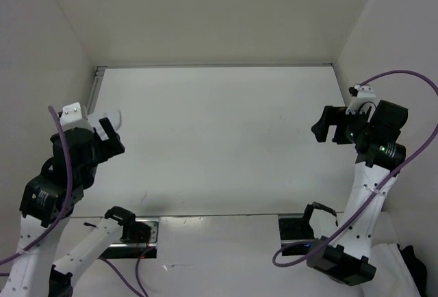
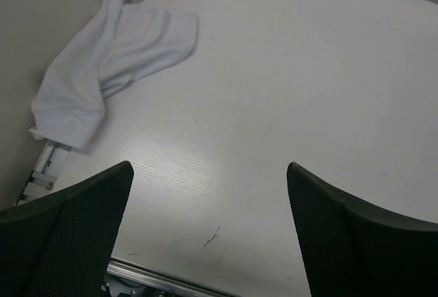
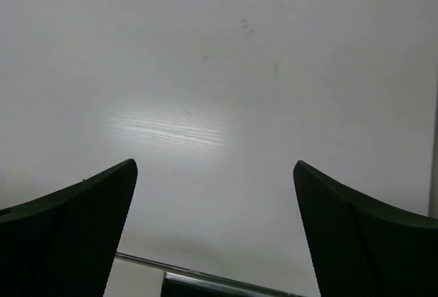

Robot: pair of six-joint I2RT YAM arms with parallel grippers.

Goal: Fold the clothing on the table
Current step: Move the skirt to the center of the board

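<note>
The left claw (image 2: pixel 209 168) is hanging fully released above the table (image 2: pixel 308 71), its two dark fingers (image 2: pixel 75 228) standing wide apart with only white table surface showing between them. It is touching nothing. The clothing (image 2: pixel 113 57) is lying ahead of this claw and to its left, well apart from the fingertips. It is sitting in a loose, creased heap at the table's left edge, pressing against the wall (image 2: pixel 41 16). Its near end is draping over the metal strip (image 2: pixel 42 172) that runs along that edge. In the top view the left claw (image 1: pixel 113 139) is hovering over the table's left side, close to the wall. The right claw (image 1: pixel 320 127) is hovering over the right side and pointing inward across the table (image 1: pixel 219 133). From its own wrist camera the right claw (image 3: pixel 215 165) is likewise standing wide open. Its fingers (image 3: pixel 75 228) are framing bare table with a few small dark specks, and it is holding and touching nothing.
</note>
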